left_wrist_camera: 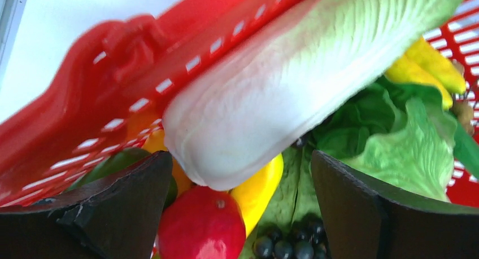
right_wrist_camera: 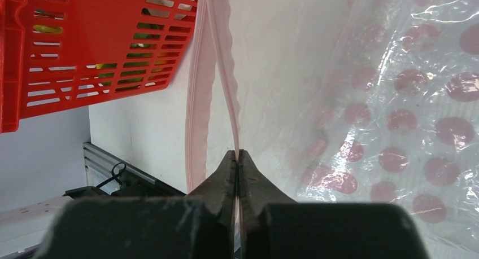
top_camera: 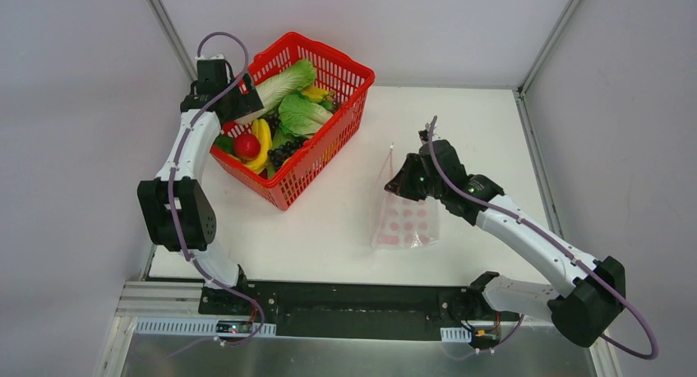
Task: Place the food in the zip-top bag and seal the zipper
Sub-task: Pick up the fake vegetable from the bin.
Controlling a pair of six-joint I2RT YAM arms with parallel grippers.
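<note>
The food lies in a red mesh basket [top_camera: 329, 65]: a long white-green cabbage [top_camera: 279, 85], leafy greens [top_camera: 302, 114], bananas [top_camera: 263, 139], a red fruit [top_camera: 246, 145] and dark grapes [top_camera: 283, 153]. My left gripper [top_camera: 240, 106] is open above the basket's left end; in its wrist view it [left_wrist_camera: 240, 157] hangs just over the cabbage's white end [left_wrist_camera: 282, 90], the red fruit [left_wrist_camera: 200, 225] and the grapes [left_wrist_camera: 288, 245]. The clear zip-top bag [top_camera: 404, 225] with pink dots lies right of the basket. My right gripper [top_camera: 396, 182] is shut on one lip of the pink zipper [right_wrist_camera: 229, 90], holding the mouth apart and lifted.
The basket [right_wrist_camera: 96, 44] stands close to the left of the bag's mouth. A grey wall runs behind it, and metal rails mark the table's left and right edges. The black arm base rail runs along the near edge.
</note>
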